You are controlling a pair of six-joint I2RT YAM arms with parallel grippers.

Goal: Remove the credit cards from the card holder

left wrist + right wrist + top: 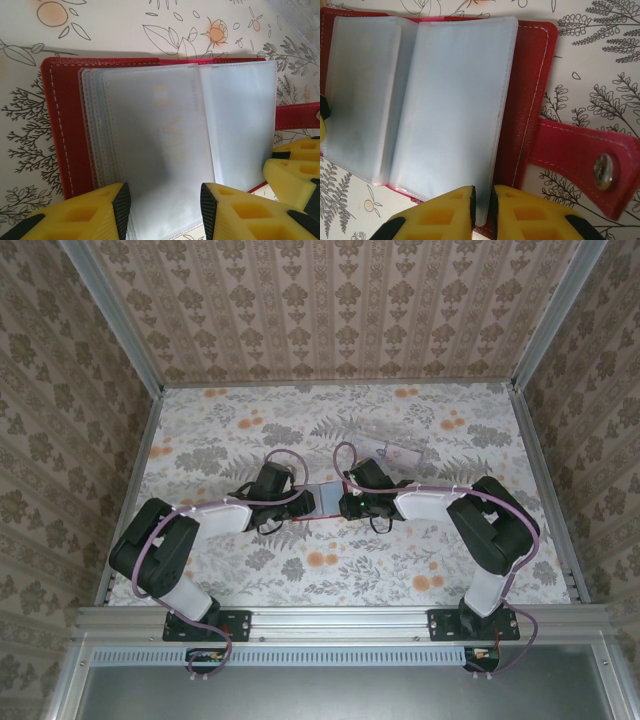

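Note:
The red card holder (322, 502) lies open on the floral table between the two arms, its clear sleeves fanned out. In the left wrist view its red cover (62, 125) frames a sleeve holding a pale credit card (170, 130) with faint lettering. My left gripper (162, 205) hovers open over that sleeve's near edge, one finger on each side. Seen from the right wrist, the right gripper (482, 200) is slightly open around the near edge of the right-hand sleeve stack (455, 100), beside the red cover (530, 100). The closing tab (585, 165) lies flat to the right.
A pale, clear, oblong plastic piece (392, 448) lies on the table behind the right gripper. The right gripper's yellow fingers (295, 165) show at the right edge of the left wrist view. Patterned walls enclose the table on three sides.

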